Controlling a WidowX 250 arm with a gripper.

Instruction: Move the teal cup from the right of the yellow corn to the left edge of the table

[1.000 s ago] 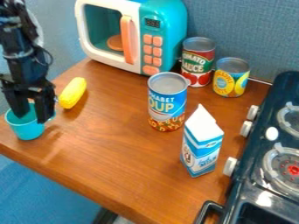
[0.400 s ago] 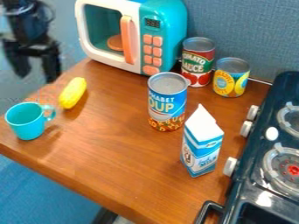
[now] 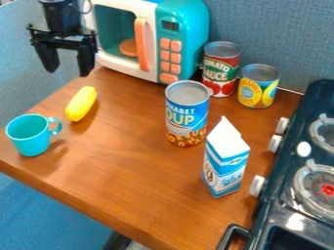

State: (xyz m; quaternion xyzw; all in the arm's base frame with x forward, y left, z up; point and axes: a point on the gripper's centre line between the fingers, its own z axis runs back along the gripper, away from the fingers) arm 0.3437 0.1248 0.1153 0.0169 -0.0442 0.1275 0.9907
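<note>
Turquoise cup, upright with its small handle, stands near the table edge. We see wood stretching from it to the soup can. Gripper has its jaws apart, holding nothing.

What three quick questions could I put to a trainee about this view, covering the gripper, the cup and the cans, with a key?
1. Multiple choice: which thing stands nearest the carton?
A) The microwave
B) The blue can
C) The red can

2. True or false: the gripper is open, with nothing between its fingers.

3. Fill in the blank: the handle of the cup is on the side nearer the yellow ____.

Key: 1 B; 2 true; 3 corn cob.
</note>
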